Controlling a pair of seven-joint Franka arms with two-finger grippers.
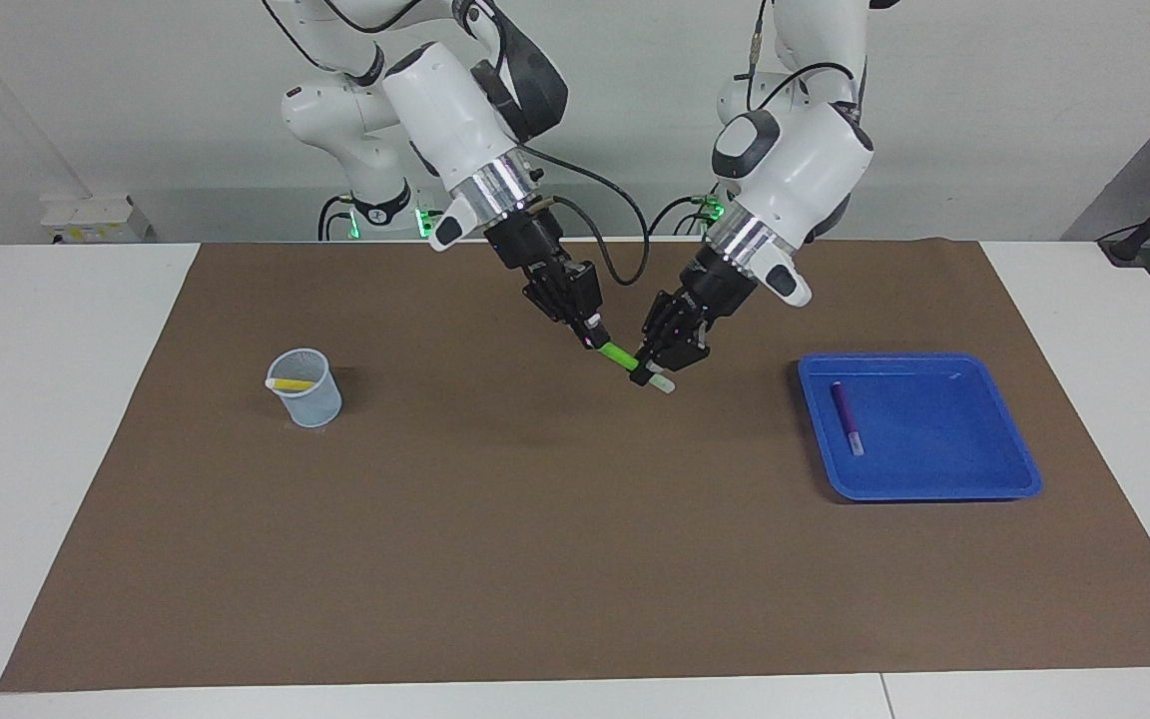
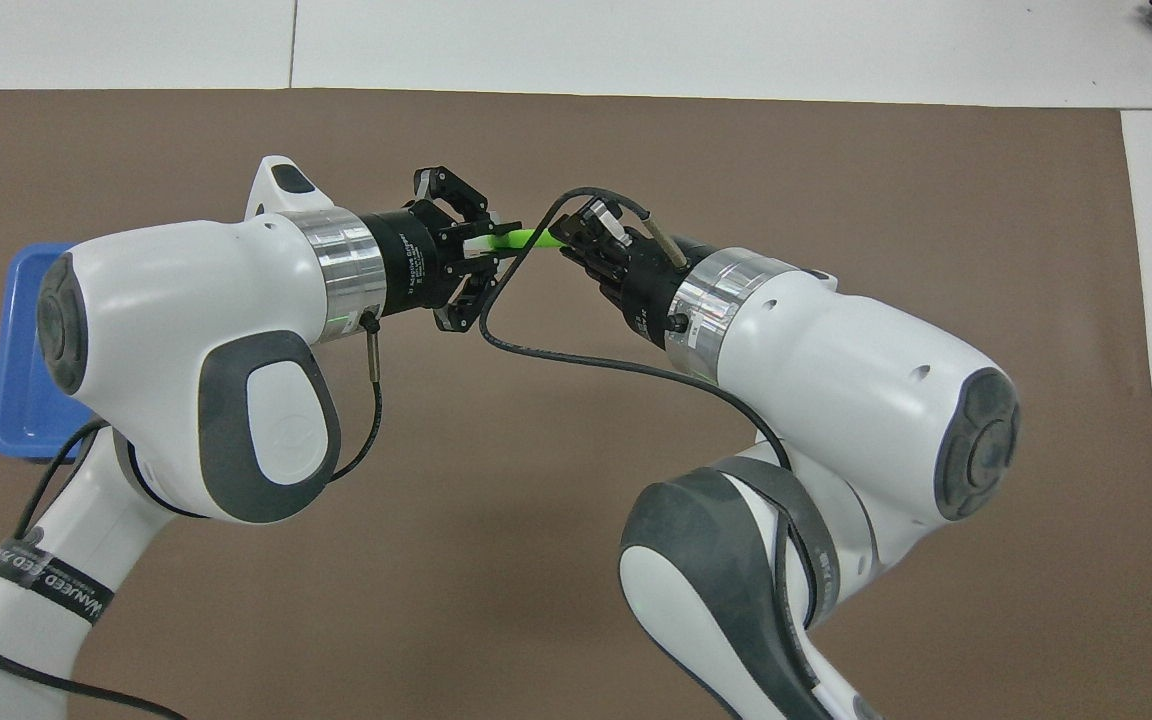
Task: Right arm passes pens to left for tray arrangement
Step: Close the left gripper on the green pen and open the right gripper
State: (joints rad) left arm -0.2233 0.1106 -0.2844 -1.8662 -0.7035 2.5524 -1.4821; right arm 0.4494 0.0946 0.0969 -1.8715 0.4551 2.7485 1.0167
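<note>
Green pen [image 1: 620,357], light, stiff and slick, is clamped by both the right gripper [image 1: 593,340] and the left gripper [image 1: 648,374] at its four-o'clock end.

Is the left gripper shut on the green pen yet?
Shut on it: the left gripper clamps the green pen near its whitish tip; the right gripper holds its other end.

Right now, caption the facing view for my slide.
Both arms grip the green pen in mid-air; purple pen lies in the tray.
</note>
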